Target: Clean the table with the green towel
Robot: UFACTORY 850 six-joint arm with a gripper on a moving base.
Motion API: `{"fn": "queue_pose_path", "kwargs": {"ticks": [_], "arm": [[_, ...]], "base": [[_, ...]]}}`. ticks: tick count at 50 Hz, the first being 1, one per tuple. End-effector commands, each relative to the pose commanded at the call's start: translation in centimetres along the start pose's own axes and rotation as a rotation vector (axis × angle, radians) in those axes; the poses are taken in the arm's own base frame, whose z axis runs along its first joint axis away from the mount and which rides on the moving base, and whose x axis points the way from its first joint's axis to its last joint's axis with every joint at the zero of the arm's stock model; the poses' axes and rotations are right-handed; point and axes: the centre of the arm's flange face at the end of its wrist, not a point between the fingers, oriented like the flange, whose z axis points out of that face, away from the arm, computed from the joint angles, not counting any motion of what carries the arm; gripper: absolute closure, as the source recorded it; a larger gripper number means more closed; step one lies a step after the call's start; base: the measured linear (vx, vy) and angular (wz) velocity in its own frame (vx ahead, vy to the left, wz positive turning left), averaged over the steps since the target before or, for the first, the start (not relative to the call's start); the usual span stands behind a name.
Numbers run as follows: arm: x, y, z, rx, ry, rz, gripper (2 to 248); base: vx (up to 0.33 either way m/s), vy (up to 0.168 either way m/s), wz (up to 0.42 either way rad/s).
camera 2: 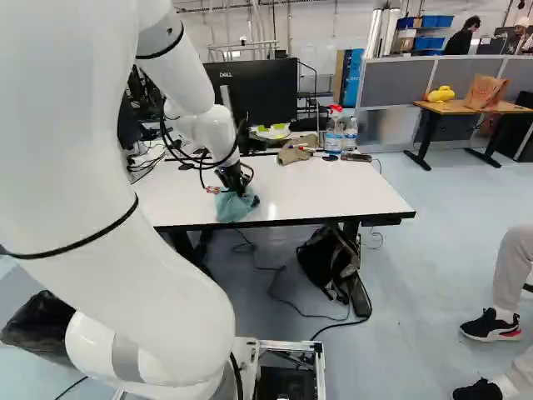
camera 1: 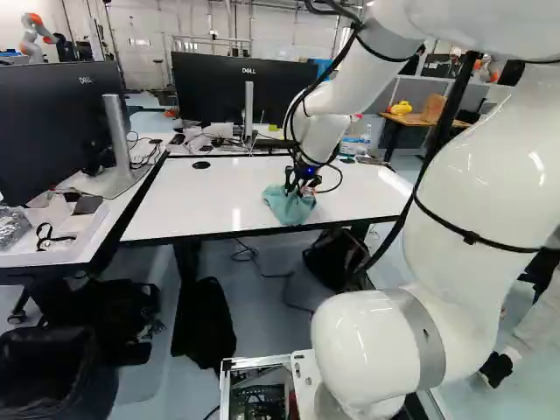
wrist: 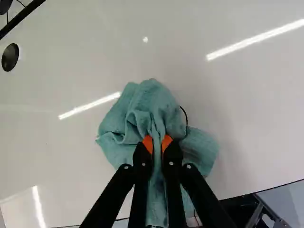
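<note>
Gripper [camera 1: 297, 187] nearly closed | green towel [wrist: 159, 107] pinched between pads [wrist: 147, 142] | table [camera 1: 188, 199] beneath | monitor [camera 1: 210, 94] bears pale lettering [camera 1: 248, 71]

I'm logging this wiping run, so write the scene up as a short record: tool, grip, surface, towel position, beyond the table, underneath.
tool: green towel, bunched up
grip: gripper shut on the towel, orange pads pressing from two sides
surface: white table
towel position: on the tabletop, close to its near edge
far edge: spray bottle with red trigger, beside another bottle
underneath: dark bag on the floor
</note>
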Motion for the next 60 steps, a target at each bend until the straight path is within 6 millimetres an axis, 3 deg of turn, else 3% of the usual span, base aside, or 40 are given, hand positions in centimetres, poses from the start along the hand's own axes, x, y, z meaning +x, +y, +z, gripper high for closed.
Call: {"fn": "queue_pose_path", "kwargs": {"ticks": [21,40,60], "arm": [[0.9,3.2,-0.4,-0.029,0.016,0.068,209],[4.1,5.3,0.4,-0.049,0.033,0.12,209],[7.9,6.2,1.8,-0.057,0.051,0.145,209]], "base": [[0.0,0.0,0.0],[0.0,0.0,0.0],[0.0,0.0,0.0]]}}
